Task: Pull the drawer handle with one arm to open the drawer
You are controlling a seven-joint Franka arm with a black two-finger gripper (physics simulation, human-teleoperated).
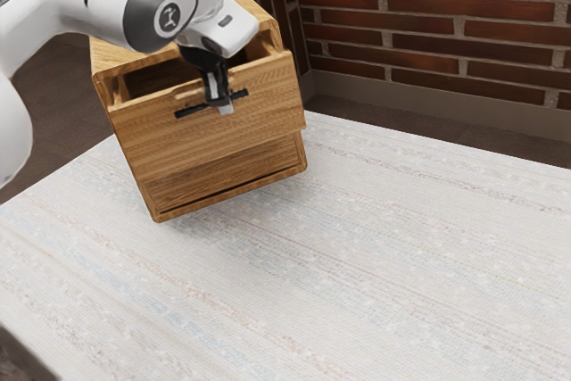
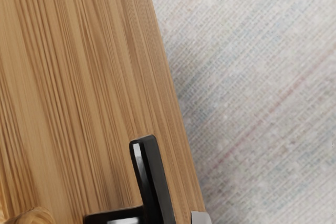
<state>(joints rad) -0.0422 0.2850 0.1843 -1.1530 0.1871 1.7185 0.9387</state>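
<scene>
At the front of the wooden cabinet (image 1: pixel 223 176) on the table (image 1: pixel 375 256), the end effector (image 1: pixel 219 101) appears clamped narrowly on the black handle (image 1: pixel 189 111) of the upper drawer (image 1: pixel 259 100), which stands partly out, so the pull seems underway and calls for a straight outward draw.

— What sort of place is this, would you say?
— A bare workshop or loft room, I'd guess. Red brick wall (image 1: pixel 428 15) at the back, a pale skirting (image 1: pixel 446 103) along its foot, a dark floor (image 1: pixel 49 95).
— And where the work happens?
— A broad, pale worktop (image 1: pixel 375 256), its cloth-like weave faintly striped.
</scene>
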